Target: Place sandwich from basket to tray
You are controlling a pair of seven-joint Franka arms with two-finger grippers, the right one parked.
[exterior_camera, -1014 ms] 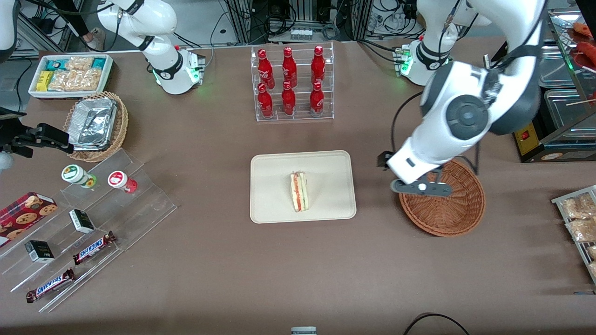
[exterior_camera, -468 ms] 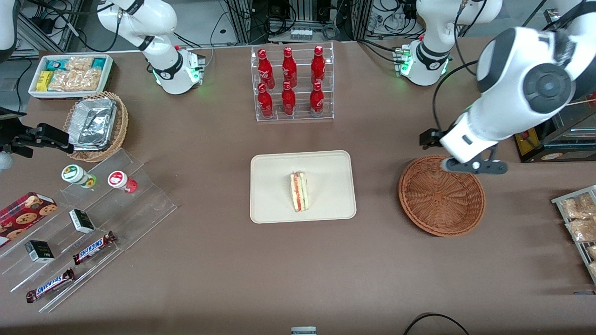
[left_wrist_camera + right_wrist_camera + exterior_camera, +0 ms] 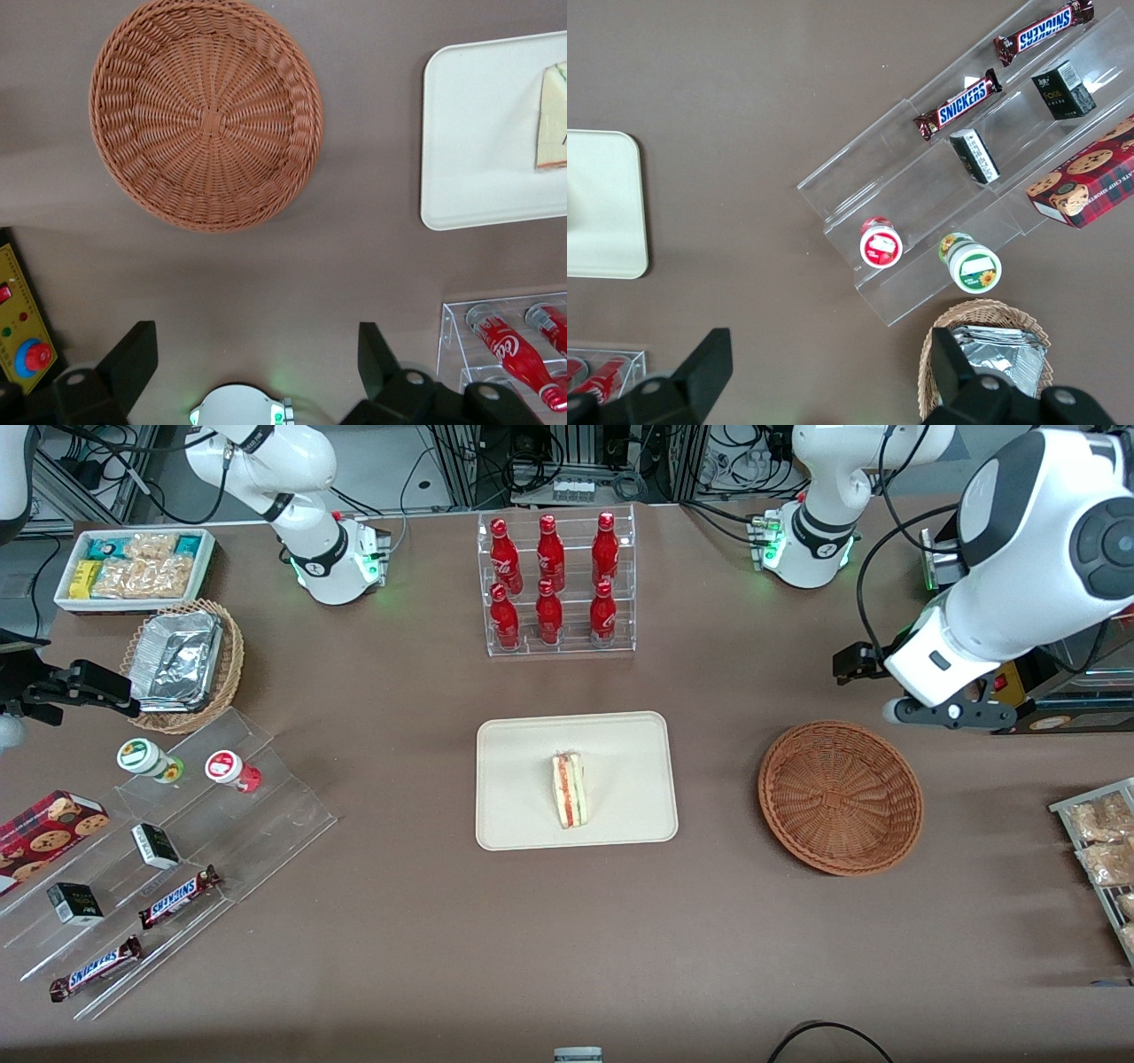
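on your tray (image 3: 620,735), the sandwich (image 3: 569,789) stands on edge near the middle with its filling side up, so the job looks done, and the main risk is a bump or shake of the counter (image 3: 567,921) tipping that narrow wedge flat or against the low rim. toward the working arm's end you have the basket (image 3: 840,797) sitting bare, clear of the arm, so a careless swing low across it could knock it along the counter. your pincer (image 3: 941,712) hangs above the counter just beside the basket, farther from the front camera, fingers (image 3: 133,359) spread wide with nothing between them, and sits close to the equipment at the counter's edge, which a sloppy retreat could clip.
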